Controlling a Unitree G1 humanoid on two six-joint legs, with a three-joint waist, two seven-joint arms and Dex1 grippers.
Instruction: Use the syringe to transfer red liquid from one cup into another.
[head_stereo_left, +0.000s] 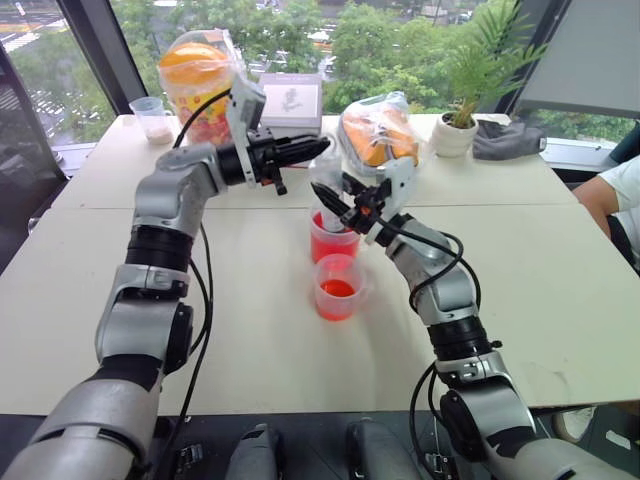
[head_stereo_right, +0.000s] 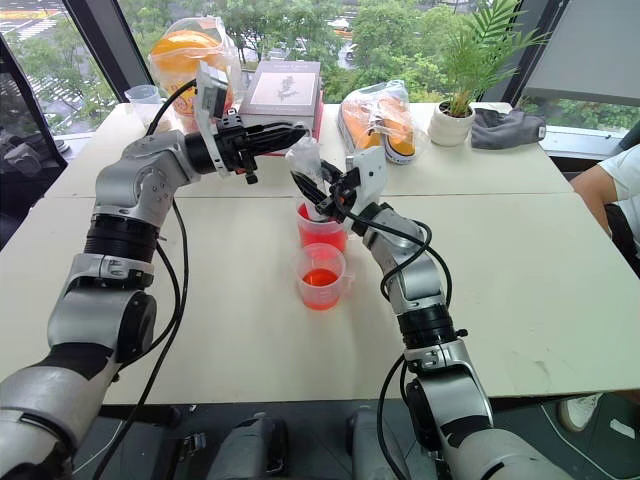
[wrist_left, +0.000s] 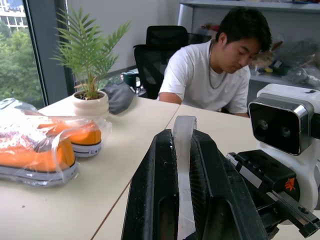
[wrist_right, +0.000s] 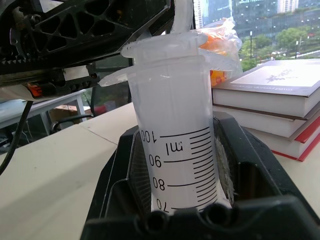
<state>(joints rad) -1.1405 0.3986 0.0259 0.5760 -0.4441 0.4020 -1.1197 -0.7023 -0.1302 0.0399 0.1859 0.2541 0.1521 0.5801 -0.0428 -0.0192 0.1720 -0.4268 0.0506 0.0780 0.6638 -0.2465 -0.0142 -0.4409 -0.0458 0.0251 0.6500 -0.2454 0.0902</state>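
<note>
We see the large clear plastic syringe (wrist_right: 176, 150) upright over the taller red-tinted clear cup (head_stereo_right: 321, 231), barrel clamped in our right gripper (head_stereo_left: 332, 206), white plunger top pinched by our left gripper (head_stereo_left: 318, 146); the shorter clear cup of red liquid (head_stereo_left: 338, 287) stands just beside, on the pale table (head_stereo_left: 540, 250)
</note>
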